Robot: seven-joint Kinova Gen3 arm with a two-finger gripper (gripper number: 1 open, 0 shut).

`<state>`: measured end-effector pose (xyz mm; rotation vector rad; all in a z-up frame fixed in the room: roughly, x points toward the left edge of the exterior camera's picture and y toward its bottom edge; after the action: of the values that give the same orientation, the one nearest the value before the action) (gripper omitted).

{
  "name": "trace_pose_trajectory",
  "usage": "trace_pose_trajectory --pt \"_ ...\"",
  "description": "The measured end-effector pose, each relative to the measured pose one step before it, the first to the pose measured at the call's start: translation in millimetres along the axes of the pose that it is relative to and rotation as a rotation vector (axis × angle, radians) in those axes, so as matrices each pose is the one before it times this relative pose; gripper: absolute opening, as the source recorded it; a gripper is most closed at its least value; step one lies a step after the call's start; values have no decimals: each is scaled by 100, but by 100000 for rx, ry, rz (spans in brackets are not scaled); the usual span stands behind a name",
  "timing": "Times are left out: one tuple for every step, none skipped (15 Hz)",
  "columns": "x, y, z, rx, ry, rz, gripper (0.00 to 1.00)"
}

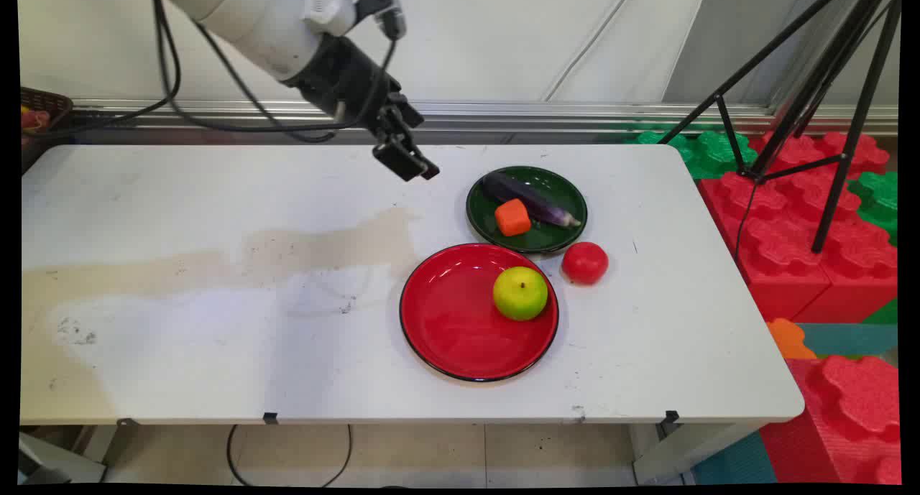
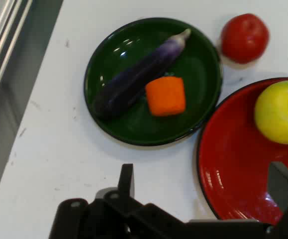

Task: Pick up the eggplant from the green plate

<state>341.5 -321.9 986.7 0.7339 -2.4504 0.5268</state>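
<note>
Nearest the counter's point(image 1: 180, 351) front edge: a red plate point(image 1: 453, 322), with a yellow-green apple point(image 1: 520, 292) resting on its right side, close to the rim. Just beyond and right of that plate, directly on the counter: a red tomato point(image 1: 584, 262), close beside both plates. Farther back: a dark green plate point(image 1: 557, 186), almost touching the red one, carrying a purple eggplant point(image 1: 528, 197) laid diagonally and an orange block point(image 1: 512, 217) against the eggplant's near side. Left of the green plate and raised above the counter's far half: the black gripper point(image 1: 407, 166), tilted down toward the plates. Fingers point(image 2: 127, 180) spread wide apart, gripping nothing, seen in the hand view over bare counter and the red plate's rim. Off the right end: red and green foam blocks point(image 1: 790, 251) and a black tripod point(image 1: 826, 100).
</note>
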Motion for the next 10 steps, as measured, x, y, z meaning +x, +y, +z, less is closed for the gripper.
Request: trace_pose_trajectory --pt "717 51 438 1169 -1830 370 100" --pt "670 23 460 1021 -1654 438 100" --pt "484 26 326 664 -1118 597 100" --pt "734 7 555 925 -1716 1046 100" --pt "473 -22 395 615 -1154 816 100" --pt "713 -76 667 875 -1764 1246 100" --pt "485 -54 487 601 -1167 818 100" --pt "680 -160 769 902 -1731 987 100" --pt "465 -111 550 554 -1179 763 100" --pt "640 -209 855 828 -1736 1059 100"
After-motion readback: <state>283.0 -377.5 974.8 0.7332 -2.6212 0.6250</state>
